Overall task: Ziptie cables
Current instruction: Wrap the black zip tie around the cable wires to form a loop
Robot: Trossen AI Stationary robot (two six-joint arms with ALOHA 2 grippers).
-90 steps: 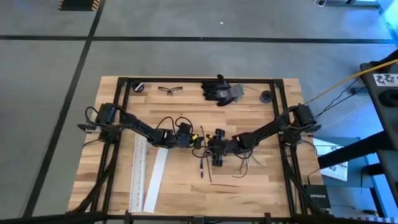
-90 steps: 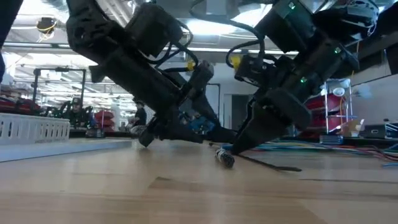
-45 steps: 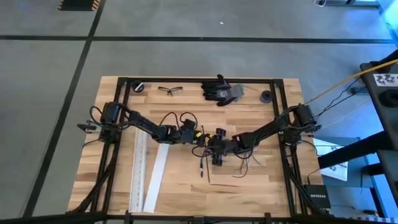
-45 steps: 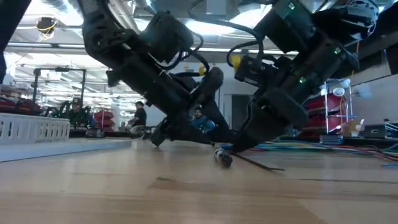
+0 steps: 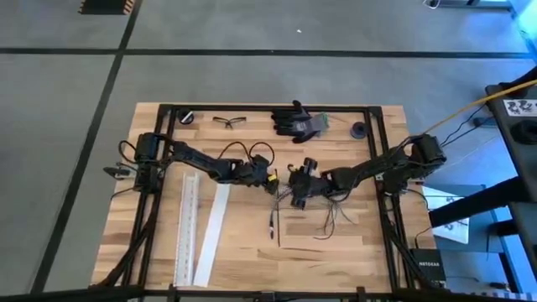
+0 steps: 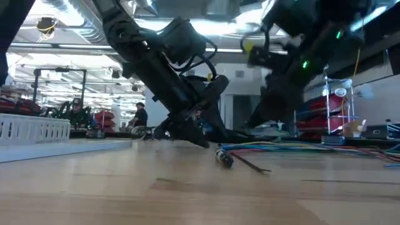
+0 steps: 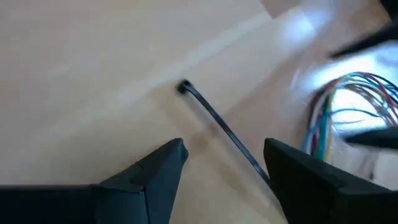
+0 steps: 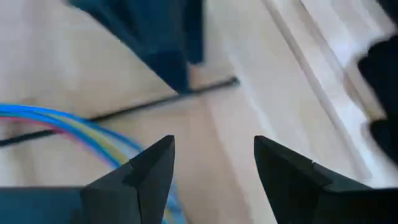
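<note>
The cables (image 5: 334, 211), a loose bundle of thin coloured wires, lie on the wooden table right of centre; they also show in the low view (image 6: 294, 148) and both wrist views (image 7: 333, 112) (image 8: 68, 124). A thin black ziptie (image 7: 217, 124) lies flat on the wood beside their left ends, its head (image 7: 184, 87) at one end. My left gripper (image 5: 270, 178) hovers low over it, open, one finger on either side (image 7: 224, 165). My right gripper (image 5: 295, 183) is open (image 8: 214, 158) and raised over the cables' left ends, facing the left gripper.
Two long white channel strips (image 5: 200, 231) lie along the table's left part. At the far edge are safety glasses (image 5: 229, 122), a black glove (image 5: 298, 122), a tape roll (image 5: 186, 117) and a small black disc (image 5: 359, 130). A black frame (image 5: 268, 107) rims the table.
My left gripper has moved toward the table's right. My right gripper has lifted off the table and drawn toward the far edge. The ziptie has turned a little, its near end swinging left; the cables lie where they were.
</note>
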